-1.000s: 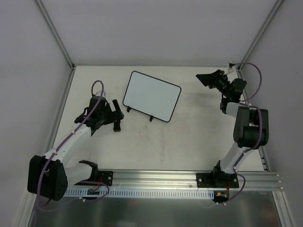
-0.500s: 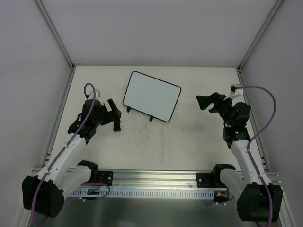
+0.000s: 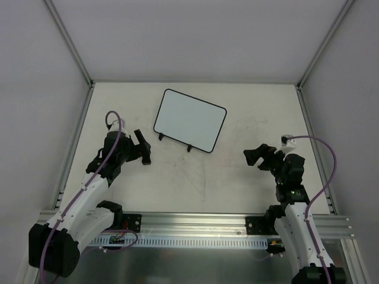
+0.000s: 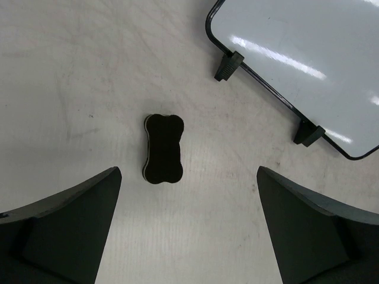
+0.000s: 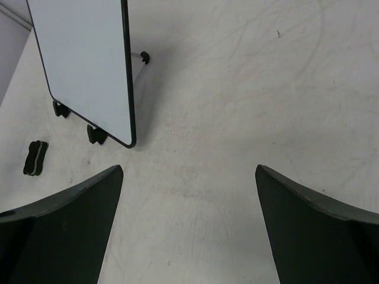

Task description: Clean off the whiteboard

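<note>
The whiteboard stands on its two black feet at the back middle of the table; its face looks plain white, with no lines I can make out. It also shows in the left wrist view and the right wrist view. A small black bone-shaped eraser lies flat on the table left of the board's feet; it also shows in the top view and the right wrist view. My left gripper is open and empty, just short of the eraser. My right gripper is open and empty, right of the board.
The table is a pale scuffed surface enclosed by grey walls and aluminium posts. An aluminium rail carrying both arm bases runs along the near edge.
My right arm has swung from the back right corner towards the near side, its gripper now lower right of the board. My left arm has drawn back slightly. The eraser and board have not moved.
</note>
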### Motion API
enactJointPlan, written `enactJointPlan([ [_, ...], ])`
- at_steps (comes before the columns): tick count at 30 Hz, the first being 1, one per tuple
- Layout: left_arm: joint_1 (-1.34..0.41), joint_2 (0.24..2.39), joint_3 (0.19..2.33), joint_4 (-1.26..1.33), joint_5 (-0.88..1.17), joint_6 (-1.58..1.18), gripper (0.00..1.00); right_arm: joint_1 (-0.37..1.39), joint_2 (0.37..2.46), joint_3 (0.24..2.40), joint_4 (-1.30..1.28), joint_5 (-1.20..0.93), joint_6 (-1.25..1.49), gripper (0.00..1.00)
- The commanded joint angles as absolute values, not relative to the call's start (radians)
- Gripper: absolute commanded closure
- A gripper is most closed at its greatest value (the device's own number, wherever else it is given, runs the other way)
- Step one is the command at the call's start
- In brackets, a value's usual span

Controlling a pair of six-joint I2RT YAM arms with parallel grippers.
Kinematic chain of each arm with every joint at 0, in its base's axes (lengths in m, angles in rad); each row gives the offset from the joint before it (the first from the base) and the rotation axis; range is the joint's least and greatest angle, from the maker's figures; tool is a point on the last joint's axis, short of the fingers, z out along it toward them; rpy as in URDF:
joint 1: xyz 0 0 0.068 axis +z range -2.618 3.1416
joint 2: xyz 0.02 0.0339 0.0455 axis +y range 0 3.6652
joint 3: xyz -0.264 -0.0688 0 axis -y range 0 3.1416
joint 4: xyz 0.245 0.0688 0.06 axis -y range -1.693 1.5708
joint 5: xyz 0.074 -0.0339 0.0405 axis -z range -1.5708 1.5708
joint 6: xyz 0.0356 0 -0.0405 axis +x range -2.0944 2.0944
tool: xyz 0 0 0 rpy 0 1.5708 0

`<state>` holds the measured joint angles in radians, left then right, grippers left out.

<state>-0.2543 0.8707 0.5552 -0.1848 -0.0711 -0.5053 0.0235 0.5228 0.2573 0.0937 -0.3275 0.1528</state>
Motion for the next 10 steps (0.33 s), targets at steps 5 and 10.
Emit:
enactJointPlan([
  [5, -0.256, 0.844, 0.542, -0.121, -0.092, -0.471, 0.01, 0.034, 0.523, 0.242, 0.118, -0.316, 0.133, 0.01],
  [10, -0.256, 0.842, 0.540, -0.121, -0.097, -0.471, 0.01, 0.034, 0.509, 0.242, 0.118, -0.314, 0.133, 0.01],
])
